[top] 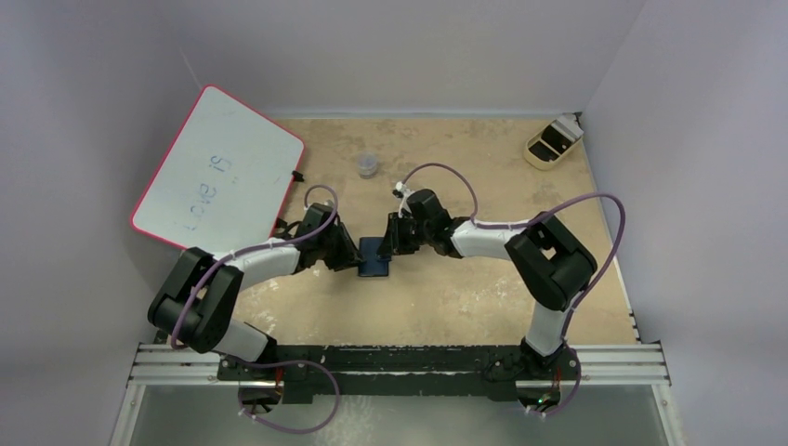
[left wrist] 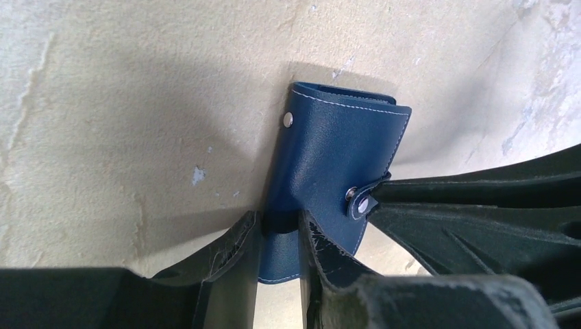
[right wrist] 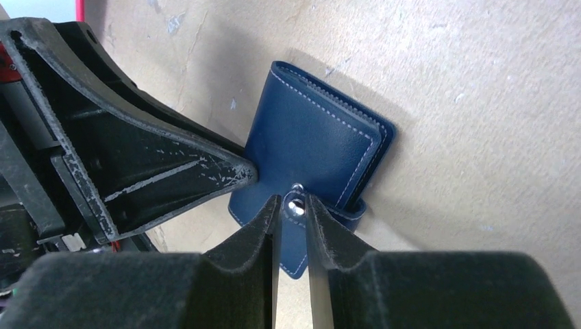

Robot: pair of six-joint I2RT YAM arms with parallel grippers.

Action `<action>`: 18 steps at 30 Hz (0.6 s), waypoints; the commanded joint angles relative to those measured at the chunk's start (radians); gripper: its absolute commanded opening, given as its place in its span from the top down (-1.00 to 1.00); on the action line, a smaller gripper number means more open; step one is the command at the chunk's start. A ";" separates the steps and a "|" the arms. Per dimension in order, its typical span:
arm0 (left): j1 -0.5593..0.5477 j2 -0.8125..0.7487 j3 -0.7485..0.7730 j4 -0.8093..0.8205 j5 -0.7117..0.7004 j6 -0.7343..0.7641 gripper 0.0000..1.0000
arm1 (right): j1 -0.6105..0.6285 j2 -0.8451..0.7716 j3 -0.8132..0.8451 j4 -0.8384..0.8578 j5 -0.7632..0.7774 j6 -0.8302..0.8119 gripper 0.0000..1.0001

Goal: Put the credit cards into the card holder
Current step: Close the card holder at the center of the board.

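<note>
The navy card holder (top: 374, 258) lies folded on the tan table between both arms. It also shows in the left wrist view (left wrist: 336, 151) and the right wrist view (right wrist: 308, 140). My left gripper (top: 349, 256) is closing on the holder's folded left edge. My right gripper (top: 394, 245) is shut on the holder's snap tab (right wrist: 293, 204), whose silver stud shows between the fingertips. The right fingers (left wrist: 479, 205) show in the left wrist view, and a left finger (right wrist: 137, 164) shows in the right wrist view. The credit cards are in the tan tray at the back right.
A pink-edged whiteboard (top: 218, 167) leans at the back left. A small clear cup (top: 368, 165) stands behind the grippers. A tan oval tray (top: 555, 142) sits in the back right corner. White walls enclose the table.
</note>
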 commanded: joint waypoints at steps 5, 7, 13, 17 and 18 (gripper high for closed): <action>-0.003 -0.004 -0.019 0.079 0.030 -0.037 0.54 | 0.009 -0.100 0.016 -0.112 0.033 -0.025 0.55; -0.003 -0.002 -0.024 0.084 0.031 -0.043 0.55 | 0.009 -0.091 0.016 -0.113 0.032 -0.028 0.54; -0.004 -0.002 -0.028 0.090 0.035 -0.049 0.56 | 0.009 -0.070 0.015 -0.116 0.046 -0.029 0.55; -0.003 -0.003 -0.030 0.092 0.035 -0.053 0.57 | 0.009 -0.058 0.014 -0.111 0.058 -0.029 0.54; -0.003 -0.002 -0.031 0.096 0.035 -0.054 0.57 | 0.009 -0.054 0.015 -0.109 0.057 -0.032 0.54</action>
